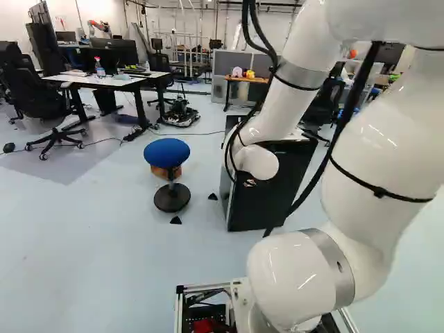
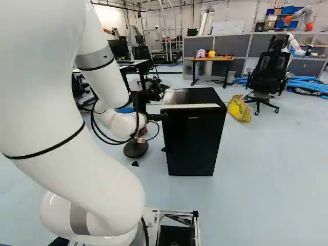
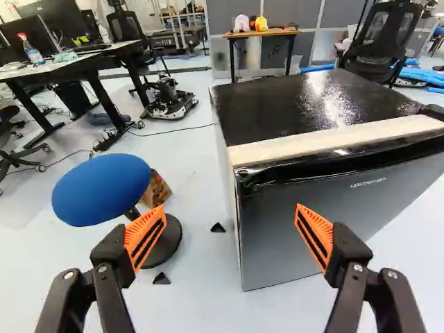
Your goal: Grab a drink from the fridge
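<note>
Fridge (image 3: pixel 354 201) is shut, so you must open it and get the drink. Your jaws are wide open near it, with nothing in them.

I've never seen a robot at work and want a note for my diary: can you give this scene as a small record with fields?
fridge: black, standing on the floor
door: shut
end effector: open, holding nothing, before the fridge's front corner
stool: blue round seat, beside the fridge
yellow bag: on the floor, across the fridge from the stool
bottle: on a desk farther off
drink from fridge: not in the end effector
</note>
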### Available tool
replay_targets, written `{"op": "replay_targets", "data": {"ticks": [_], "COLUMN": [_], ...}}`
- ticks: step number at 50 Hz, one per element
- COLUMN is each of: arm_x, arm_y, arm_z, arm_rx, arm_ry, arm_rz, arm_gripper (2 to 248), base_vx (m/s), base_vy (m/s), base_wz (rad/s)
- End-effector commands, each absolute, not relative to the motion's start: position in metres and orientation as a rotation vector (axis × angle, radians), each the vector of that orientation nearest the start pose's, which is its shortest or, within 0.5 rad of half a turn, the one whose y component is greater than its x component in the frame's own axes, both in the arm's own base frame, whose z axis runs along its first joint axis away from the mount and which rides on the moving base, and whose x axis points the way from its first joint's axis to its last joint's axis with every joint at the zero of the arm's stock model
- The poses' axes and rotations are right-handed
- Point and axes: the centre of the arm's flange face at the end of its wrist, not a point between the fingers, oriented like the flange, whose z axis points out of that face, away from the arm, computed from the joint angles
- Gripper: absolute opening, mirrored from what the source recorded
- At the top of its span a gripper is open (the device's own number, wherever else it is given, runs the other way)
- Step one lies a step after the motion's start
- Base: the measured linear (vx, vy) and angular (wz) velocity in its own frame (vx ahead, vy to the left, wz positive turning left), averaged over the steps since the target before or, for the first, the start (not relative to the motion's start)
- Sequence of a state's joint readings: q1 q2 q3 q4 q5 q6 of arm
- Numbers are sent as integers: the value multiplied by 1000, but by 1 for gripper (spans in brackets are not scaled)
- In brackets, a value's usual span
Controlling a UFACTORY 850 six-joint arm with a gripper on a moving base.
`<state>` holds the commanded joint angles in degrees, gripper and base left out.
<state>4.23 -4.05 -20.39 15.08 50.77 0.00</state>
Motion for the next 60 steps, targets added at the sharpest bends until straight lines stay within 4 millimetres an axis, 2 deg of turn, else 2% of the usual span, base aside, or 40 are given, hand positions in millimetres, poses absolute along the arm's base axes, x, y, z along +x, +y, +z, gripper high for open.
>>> {"op": "replay_targets", "data": {"ticks": [12, 35, 60], "arm_x": [383, 389, 397], "arm_y": [8, 1, 4], "arm_z": [340, 322, 304], "arm_rx": [-2654, -2672, -2665], "arm_ry": [363, 477, 511], "arm_rz": [-1749, -1783, -1854], "arm_gripper": [247, 247, 247], "base_vx": [0, 0, 0], "base_vy": [0, 0, 0], "base_wz": [0, 0, 0]}}
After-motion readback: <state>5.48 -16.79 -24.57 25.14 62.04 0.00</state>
